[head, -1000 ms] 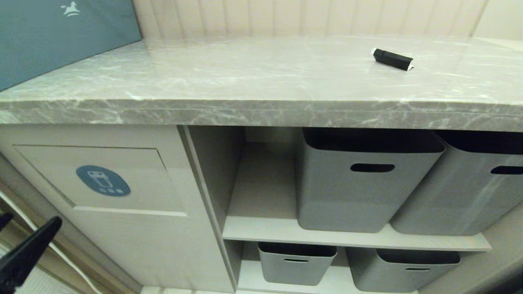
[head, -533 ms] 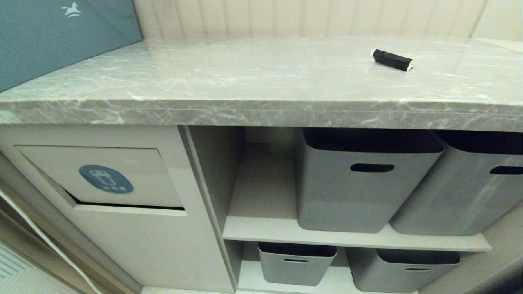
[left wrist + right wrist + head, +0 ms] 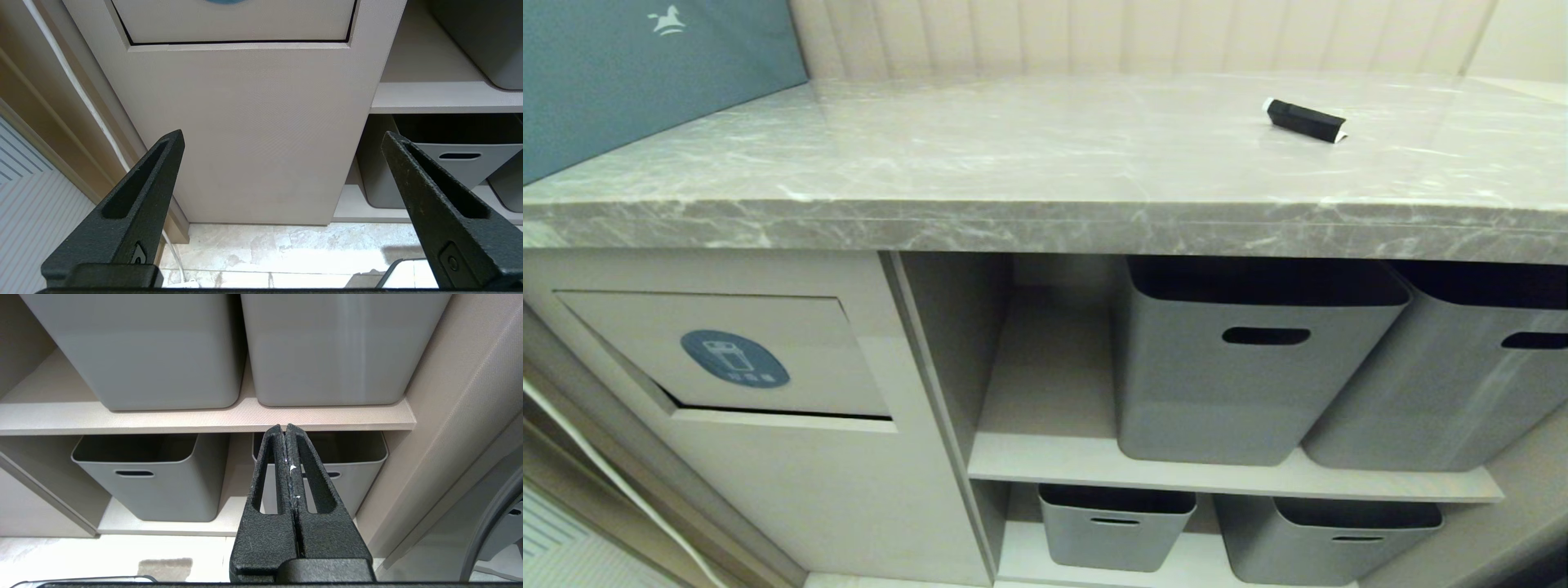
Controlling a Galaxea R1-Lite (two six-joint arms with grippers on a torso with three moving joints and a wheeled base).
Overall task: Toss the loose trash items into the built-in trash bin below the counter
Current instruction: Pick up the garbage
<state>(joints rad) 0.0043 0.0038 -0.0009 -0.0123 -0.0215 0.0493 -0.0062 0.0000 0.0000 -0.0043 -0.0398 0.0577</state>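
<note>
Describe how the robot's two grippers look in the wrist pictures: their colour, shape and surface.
Both grippers are matte black with a rough, grainy surface. Each finger is a long wedge narrowing to a blunt tip, with a long hollow slot down its middle. The left gripper has a small round screw near each finger's base. The right gripper carries small white specks along the seam between its fingers. No cables or printed markings show.

The grey marble counter bears a black wrapper and a teal box.

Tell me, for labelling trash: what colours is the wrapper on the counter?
Black with a white end; the wrapper shows best in the head view.
</note>
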